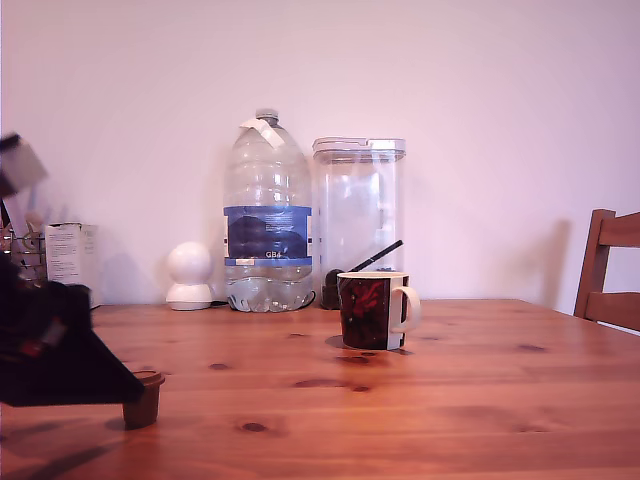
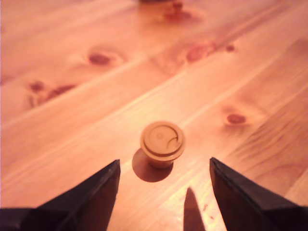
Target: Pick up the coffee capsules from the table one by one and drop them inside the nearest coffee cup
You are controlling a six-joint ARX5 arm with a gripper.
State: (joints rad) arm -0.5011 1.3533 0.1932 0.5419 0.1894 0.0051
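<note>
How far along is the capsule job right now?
Nothing looks done yet; the coffee cup's inside cannot be seen. In hand: the open gripper is lined up short of one coffee capsule standing on the table, not touching it. Left: grasp, lift, carry and drop it in the cup.

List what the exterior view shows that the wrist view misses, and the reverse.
Only the exterior view: the coffee cup, the water bottle, the clear canister, a white round gadget and a chair. Only the wrist view: the capsule's ringed flat top, and the open pincer with its two dark fingers apart, short of the capsule. Both: one coffee capsule standing on the table.
</note>
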